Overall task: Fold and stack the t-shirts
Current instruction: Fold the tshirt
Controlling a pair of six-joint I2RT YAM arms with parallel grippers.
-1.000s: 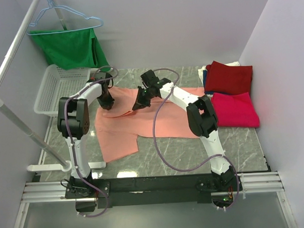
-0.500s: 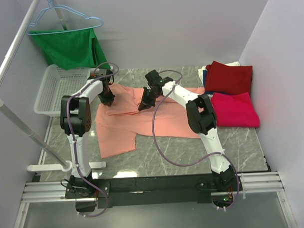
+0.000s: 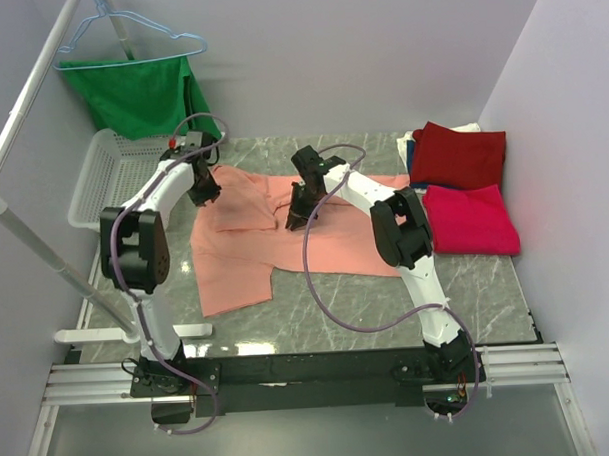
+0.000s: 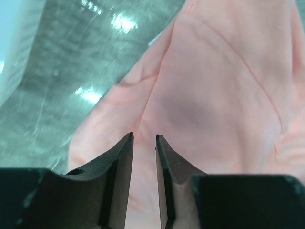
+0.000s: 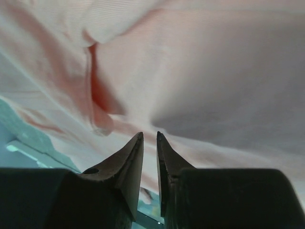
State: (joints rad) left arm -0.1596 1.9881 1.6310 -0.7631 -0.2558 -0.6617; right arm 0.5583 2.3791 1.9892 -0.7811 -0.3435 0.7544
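The salmon-pink t-shirt lies spread on the marble table, with its far left part folded over on itself. My left gripper hovers at the shirt's far left edge, jaws a little apart and empty; the left wrist view shows the left gripper over pink cloth. My right gripper is low over the middle of the shirt, jaws narrowly apart with nothing between them; the right wrist view shows the right gripper close to the cloth. The folded dark red t-shirt and the crimson-pink t-shirt lie at the right.
A white mesh basket stands at the far left. A green garment hangs on a light-blue wire hanger from a white rail. Walls close in the left, back and right sides.
The left gripper rose, and the right gripper came down and opened slightly; the shirt still has a fold. The left gripper moved back and left, the right gripper slightly right.
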